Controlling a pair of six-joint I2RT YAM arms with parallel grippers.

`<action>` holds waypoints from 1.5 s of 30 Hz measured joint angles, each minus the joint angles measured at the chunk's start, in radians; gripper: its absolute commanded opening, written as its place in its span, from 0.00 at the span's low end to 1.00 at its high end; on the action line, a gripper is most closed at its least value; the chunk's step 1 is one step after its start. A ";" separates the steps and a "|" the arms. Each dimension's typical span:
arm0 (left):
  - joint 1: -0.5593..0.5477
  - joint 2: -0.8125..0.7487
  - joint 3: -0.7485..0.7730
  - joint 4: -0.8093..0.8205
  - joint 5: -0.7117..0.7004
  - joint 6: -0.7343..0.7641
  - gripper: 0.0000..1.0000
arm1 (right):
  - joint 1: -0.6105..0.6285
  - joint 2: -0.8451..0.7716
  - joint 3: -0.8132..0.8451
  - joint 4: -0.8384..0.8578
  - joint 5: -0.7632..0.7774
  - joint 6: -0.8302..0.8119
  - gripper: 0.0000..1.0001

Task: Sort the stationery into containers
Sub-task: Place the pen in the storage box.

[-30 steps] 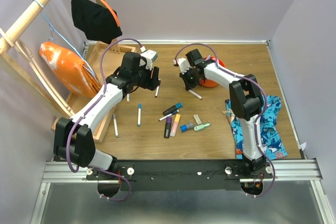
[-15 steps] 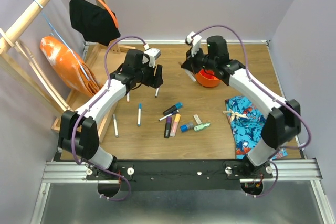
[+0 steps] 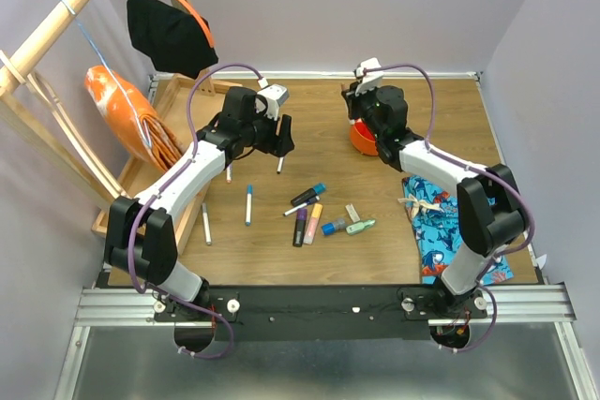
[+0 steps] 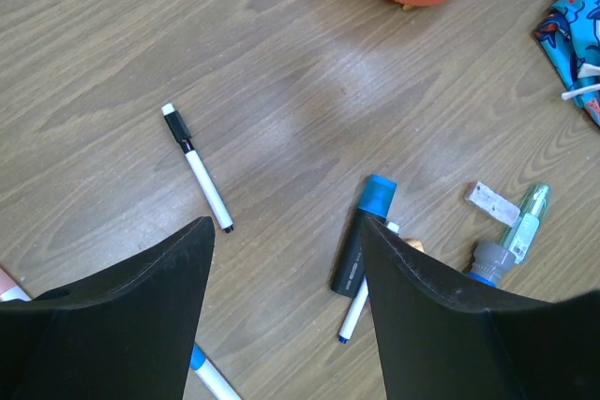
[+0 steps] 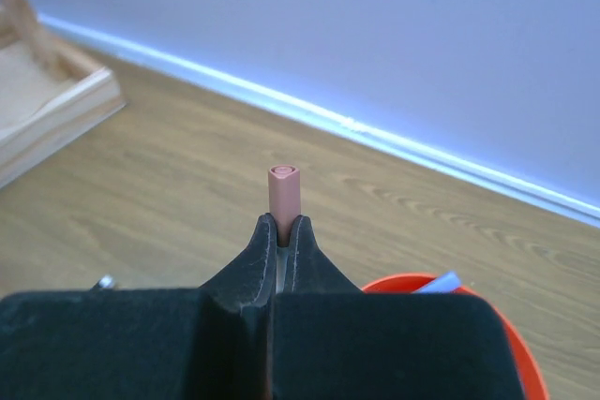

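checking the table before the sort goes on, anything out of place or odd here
Only the crumpled blue patterned cloth on the right of the table: it is not stationery. The pens and markers lie scattered mid-table, as expected. The right fingers grip a pink-capped pen.

Orange-red pot [image 3: 364,142] upright; pink-tipped pen [image 5: 283,189] held near it; other pens and markers [image 3: 312,215] scattered flat nearby

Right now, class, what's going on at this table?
The right end effector is shut on a pink-tipped pen, holding it up by the orange pot. The left end effector hangs open above a black-capped pen on the table. Several markers lie unsorted nearby.
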 measured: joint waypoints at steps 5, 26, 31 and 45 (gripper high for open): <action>0.000 0.000 0.000 0.000 0.000 0.000 0.73 | -0.006 0.018 0.001 0.096 0.074 0.006 0.01; -0.006 0.020 0.002 0.000 0.000 0.009 0.74 | -0.048 0.143 0.024 0.130 0.183 0.018 0.01; -0.011 0.022 0.003 -0.001 0.000 0.012 0.74 | -0.053 0.150 0.039 0.132 0.184 0.024 0.01; -0.024 0.043 0.007 0.000 -0.001 0.015 0.75 | -0.059 0.231 0.069 0.141 0.188 0.024 0.20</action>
